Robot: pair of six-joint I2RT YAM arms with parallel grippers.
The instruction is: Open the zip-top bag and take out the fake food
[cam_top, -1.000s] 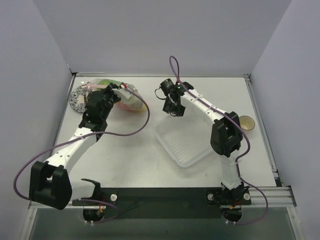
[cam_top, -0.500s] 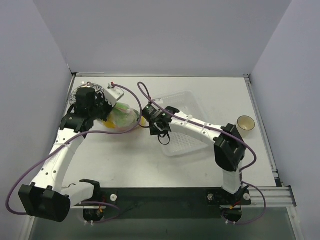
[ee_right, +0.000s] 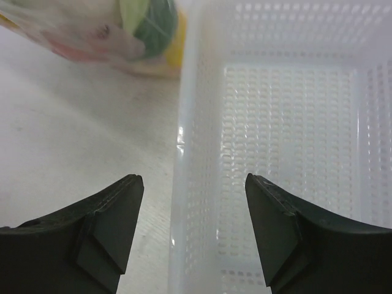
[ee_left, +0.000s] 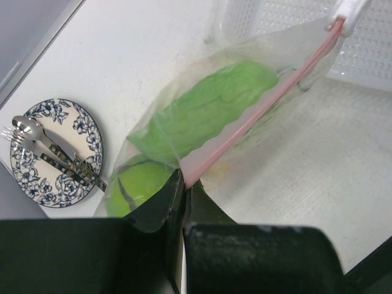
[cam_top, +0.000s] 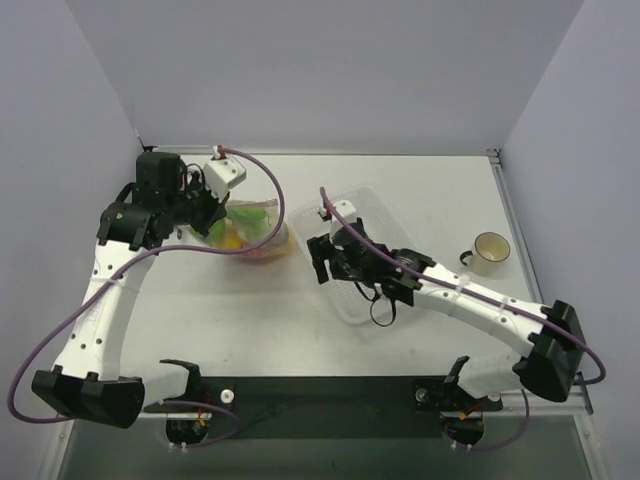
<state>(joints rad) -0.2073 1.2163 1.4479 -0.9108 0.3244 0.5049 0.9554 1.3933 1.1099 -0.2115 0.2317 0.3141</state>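
The zip-top bag [cam_top: 258, 235] lies at the back left, clear with a pink-red zip strip [ee_left: 257, 113]. My left gripper [ee_left: 184, 180] is shut on the near end of that strip; a white tab [ee_left: 352, 9] sits at its far end. The fake food shows through the plastic: a green leafy piece [ee_left: 208, 110], a green round piece [ee_left: 141, 187] and yellow and red bits [cam_top: 262, 250]. My right gripper [ee_right: 193, 190] is open and holds nothing. Its fingers hover well above the left wall of the clear mesh tray [ee_right: 288, 122], just short of the bag [ee_right: 92, 30].
A beige mug [cam_top: 491, 249] stands at the right. A blue-patterned plate [ee_left: 52, 153] with cutlery lies by the left wall, beside the bag. The tray [cam_top: 385, 205] sits mid-table, right of the bag.
The right gripper has opened and risen. The left arm has drawn back toward the front of the table, still pinching the bag's strip.
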